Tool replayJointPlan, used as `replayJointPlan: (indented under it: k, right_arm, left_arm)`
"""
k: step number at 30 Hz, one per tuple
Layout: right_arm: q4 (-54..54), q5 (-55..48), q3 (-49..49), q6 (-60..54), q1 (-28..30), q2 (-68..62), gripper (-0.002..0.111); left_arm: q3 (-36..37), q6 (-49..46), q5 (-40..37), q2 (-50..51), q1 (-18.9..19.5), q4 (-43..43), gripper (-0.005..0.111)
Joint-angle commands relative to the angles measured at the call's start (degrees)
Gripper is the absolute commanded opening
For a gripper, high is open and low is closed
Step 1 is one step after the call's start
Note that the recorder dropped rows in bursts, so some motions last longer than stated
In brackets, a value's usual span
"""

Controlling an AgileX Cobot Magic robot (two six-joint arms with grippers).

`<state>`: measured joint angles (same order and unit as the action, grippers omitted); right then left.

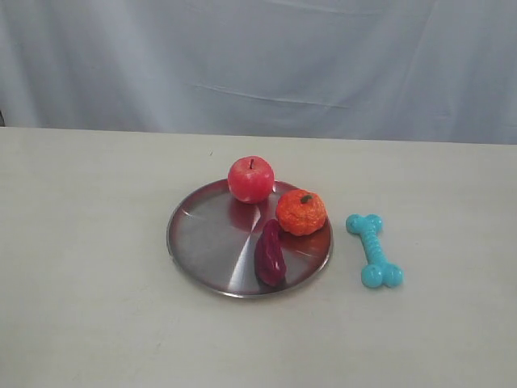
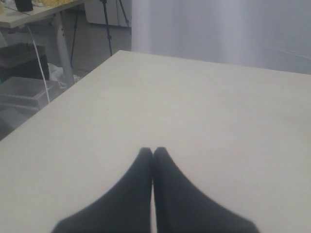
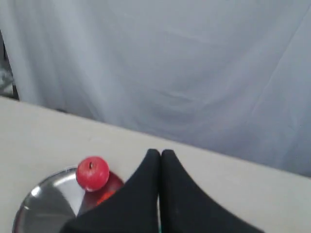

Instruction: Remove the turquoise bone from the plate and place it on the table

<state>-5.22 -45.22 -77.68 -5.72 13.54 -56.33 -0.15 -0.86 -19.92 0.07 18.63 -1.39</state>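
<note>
The turquoise bone [image 1: 374,250] lies flat on the cream table [image 1: 97,307], just right of the silver plate [image 1: 202,242] and apart from its rim. Neither gripper shows in the exterior view. In the left wrist view my left gripper [image 2: 152,151] is shut with nothing in it, over bare tabletop [image 2: 218,111]. My right gripper [image 3: 161,153] is shut and empty too, above the table with the plate [image 3: 46,204] and the red apple [image 3: 92,173] beyond its black fingers [image 3: 141,194]. The bone is out of sight in the left wrist view, and only a sliver of it shows between the fingers in the right.
On the plate sit a red apple [image 1: 250,179] at the back, an orange pumpkin toy [image 1: 301,212] on the right and a dark red oblong toy [image 1: 270,254] at the front. A grey-blue cloth [image 1: 258,56] hangs behind the table. The table's edge [image 2: 63,94] shows beside the left gripper.
</note>
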Motion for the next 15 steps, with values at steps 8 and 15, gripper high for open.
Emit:
replayJointPlan:
  k: [8, 15]
  right_arm:
    - [-1.88, 10.39, 18.45, 2.1, 0.04, 30.82, -0.001]
    - [-2.17, 10.79, 27.97, 1.93, 0.04, 44.33, -0.001]
  left_arm:
    - [0.15, 0.24, 0.31, -0.07, 0.13, -0.06, 0.0]
    - [0.15, 0.24, 0.31, -0.07, 0.13, -0.06, 0.0]
